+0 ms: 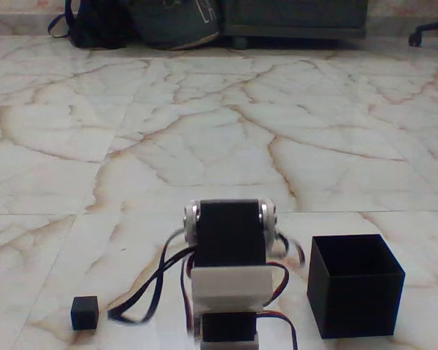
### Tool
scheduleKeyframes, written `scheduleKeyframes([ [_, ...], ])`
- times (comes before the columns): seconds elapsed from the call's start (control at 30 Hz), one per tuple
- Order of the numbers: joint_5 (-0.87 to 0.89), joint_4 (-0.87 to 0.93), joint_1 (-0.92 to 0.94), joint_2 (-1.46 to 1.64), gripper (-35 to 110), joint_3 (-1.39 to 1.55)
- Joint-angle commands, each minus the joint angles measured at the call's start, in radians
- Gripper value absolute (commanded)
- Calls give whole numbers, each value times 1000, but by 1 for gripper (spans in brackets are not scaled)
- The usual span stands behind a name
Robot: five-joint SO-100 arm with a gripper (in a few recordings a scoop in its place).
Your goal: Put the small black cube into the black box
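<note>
The small black cube (pixel 84 312) rests on the marble floor at the lower left of the fixed view. The black box (pixel 355 285) stands upright at the lower right, its open top facing up and its inside dark. Between them rises the robot arm (pixel 229 270), seen from behind: a black servo block over a white bracket, with black and red cables looping out on both sides. The arm's body is roughly midway between cube and box and touches neither. Its outline is slightly blurred.
The marble floor (pixel 204 131) stretches far back. Along the back wall lie a dark backpack (pixel 95 25), a grey bag (pixel 175 25) and the base of dark furniture (pixel 299 22). A chair's wheeled foot (pixel 431 33) shows at the upper right.
</note>
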Motion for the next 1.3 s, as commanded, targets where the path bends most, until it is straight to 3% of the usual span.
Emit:
scheduleKeyframes([
  [0.0, 49, 89, -52, -141, 5, -181],
  [0.1, 204, 233, -166, -313, 5, -462],
  [0.33, 423, 222, -387, -555, 5, -715],
  [0.93, 703, 86, -618, -894, 6, -954],
  [1.27, 732, -55, -693, -1138, 8, -1108],
])
